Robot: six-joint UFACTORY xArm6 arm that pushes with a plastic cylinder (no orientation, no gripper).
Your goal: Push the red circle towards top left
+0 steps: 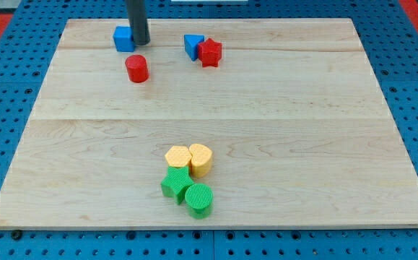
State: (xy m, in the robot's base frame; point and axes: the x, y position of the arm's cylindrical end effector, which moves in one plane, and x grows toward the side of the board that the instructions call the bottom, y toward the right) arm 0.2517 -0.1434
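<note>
My tip (141, 42) rests on the wooden board (281, 130) at its far left, just beside the right side of the blue cube (123, 39) and seemingly touching it; the rod has no fingers to spread or press together, it is a plain dark cylinder coming down from the view's top. The red circle (137, 68), a short red cylinder, stands just nearer than the tip and the blue cube, slightly apart from both, in the far left part of the board. To the right of it, along the far edge, a blue triangular block (192, 45) touches a red star (210, 52) on the star's left side. Well apart from these, near the near edge and about the middle of the board, four blocks are clustered together: a yellow hexagonal block (177, 157) on the left touching a yellow heart-shaped block on the right, with a green star (176, 184) just nearer and a green cylinder (199, 200) nearest of all, pressed against the star. The board lies on a blue perforated surface (6, 101). No brand, label or writing can be read anywhere.
</note>
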